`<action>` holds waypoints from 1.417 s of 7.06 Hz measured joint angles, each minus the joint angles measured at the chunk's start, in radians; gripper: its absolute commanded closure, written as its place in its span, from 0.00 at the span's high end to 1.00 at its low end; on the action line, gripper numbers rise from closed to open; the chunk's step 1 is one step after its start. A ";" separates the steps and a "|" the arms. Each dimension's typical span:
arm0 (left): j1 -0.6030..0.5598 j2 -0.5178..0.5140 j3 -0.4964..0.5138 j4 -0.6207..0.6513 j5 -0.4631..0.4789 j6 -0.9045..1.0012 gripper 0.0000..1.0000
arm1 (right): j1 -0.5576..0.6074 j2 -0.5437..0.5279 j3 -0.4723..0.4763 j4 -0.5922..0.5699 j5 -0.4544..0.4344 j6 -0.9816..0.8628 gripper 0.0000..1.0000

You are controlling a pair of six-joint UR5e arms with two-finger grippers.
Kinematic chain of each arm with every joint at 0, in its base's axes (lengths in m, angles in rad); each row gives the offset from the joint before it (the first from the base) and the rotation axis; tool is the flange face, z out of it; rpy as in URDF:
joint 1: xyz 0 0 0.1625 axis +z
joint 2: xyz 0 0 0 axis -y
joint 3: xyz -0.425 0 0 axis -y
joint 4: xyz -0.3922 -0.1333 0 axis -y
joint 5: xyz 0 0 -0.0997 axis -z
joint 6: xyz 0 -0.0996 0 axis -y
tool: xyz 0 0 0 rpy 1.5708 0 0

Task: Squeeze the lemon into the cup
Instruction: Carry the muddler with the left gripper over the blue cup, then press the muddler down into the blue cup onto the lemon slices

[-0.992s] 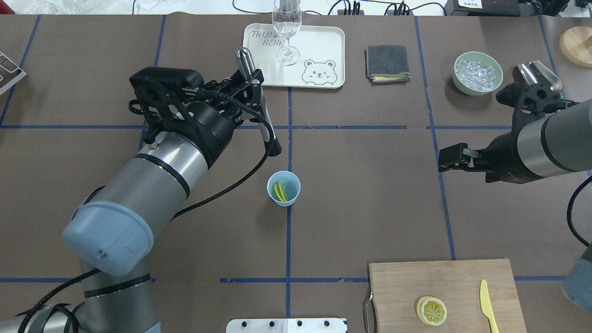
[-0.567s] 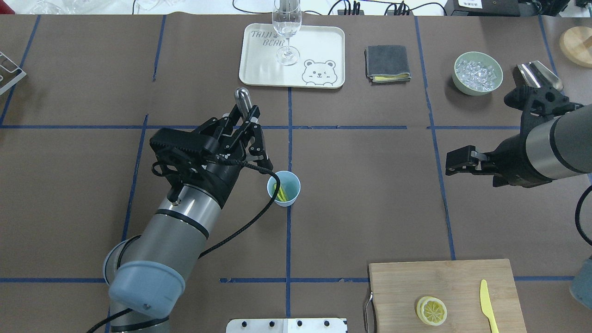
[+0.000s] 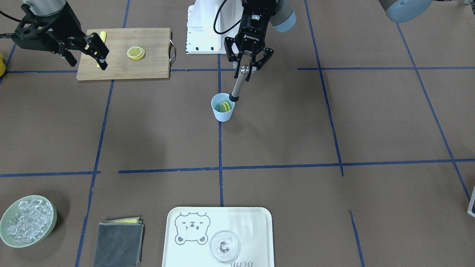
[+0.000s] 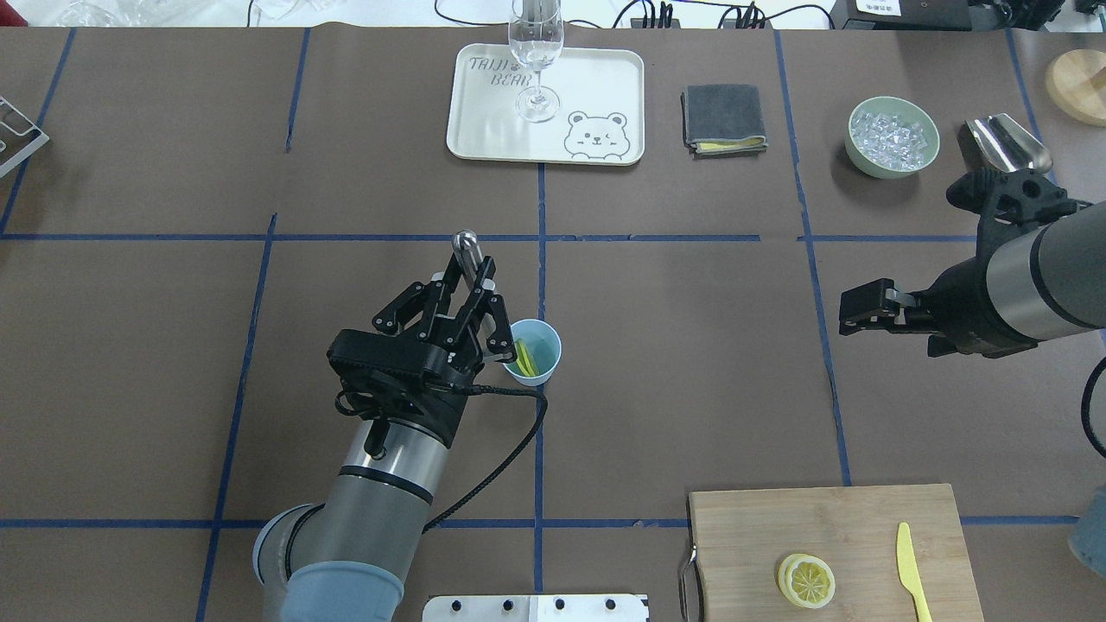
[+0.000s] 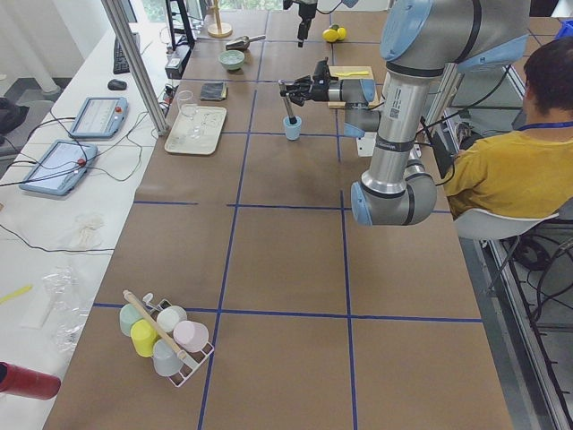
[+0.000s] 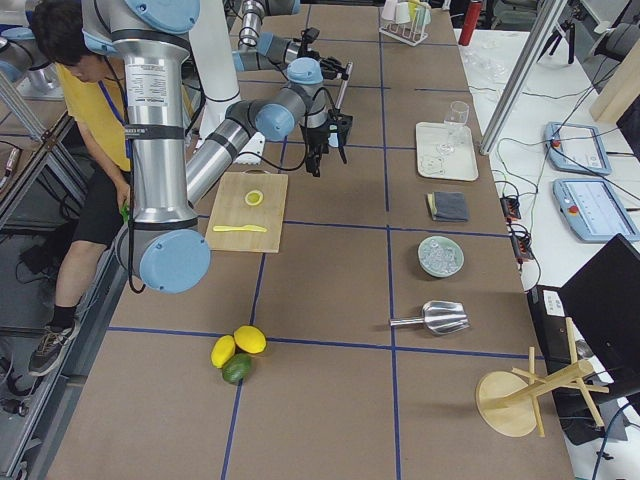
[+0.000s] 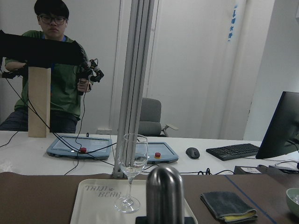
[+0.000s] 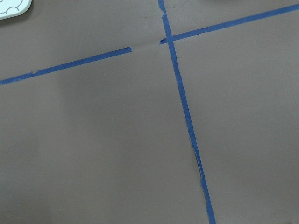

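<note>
The left end effector (image 3: pixel 246 69), clamped on a black-tipped steel muddler (image 3: pixel 237 85), had swung down to the small pale blue plastic cup (image 3: pixel 222 114). It was poised to press the thin green lemon slices (image 3: pixel 225 106) inside.

Blocked left of the cup (image 4: pixel 546 347) by the left gripper (image 4: pixel 465 283) and its tilted metal rod (image 3: pixel 238 84), tip at the rim. Open on the right across bare table (image 4: pixel 691 345) to the right gripper (image 4: pixel 851 311), well apart.

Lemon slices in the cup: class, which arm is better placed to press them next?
Left. The left gripper holds the metal pestle, tip at the cup's rim beside the lemon slices; the right gripper hangs far aside.
</note>
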 measured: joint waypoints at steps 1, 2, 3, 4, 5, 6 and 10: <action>0.003 -0.029 0.021 -0.020 0.006 0.000 0.00 | 0.000 0.000 0.000 0.000 0.001 0.000 1.00; 0.005 -0.046 0.037 -0.027 0.007 0.002 0.00 | 0.000 0.000 -0.001 0.000 0.002 0.000 1.00; 0.005 -0.055 0.057 -0.029 0.007 0.003 0.00 | 0.000 0.000 -0.006 0.000 0.002 -0.001 1.00; 0.006 -0.060 0.073 -0.030 0.007 0.005 0.00 | -0.001 0.000 -0.011 0.000 0.002 -0.001 1.00; 0.006 -0.063 0.089 -0.030 0.006 0.006 0.00 | -0.001 -0.001 -0.013 0.000 0.002 0.000 1.00; 0.006 -0.068 0.110 -0.031 0.006 0.006 0.00 | -0.001 -0.001 -0.015 0.000 0.002 0.000 1.00; 0.007 -0.104 0.215 -0.034 0.005 0.000 0.00 | -0.001 0.000 -0.018 0.000 0.003 -0.001 1.00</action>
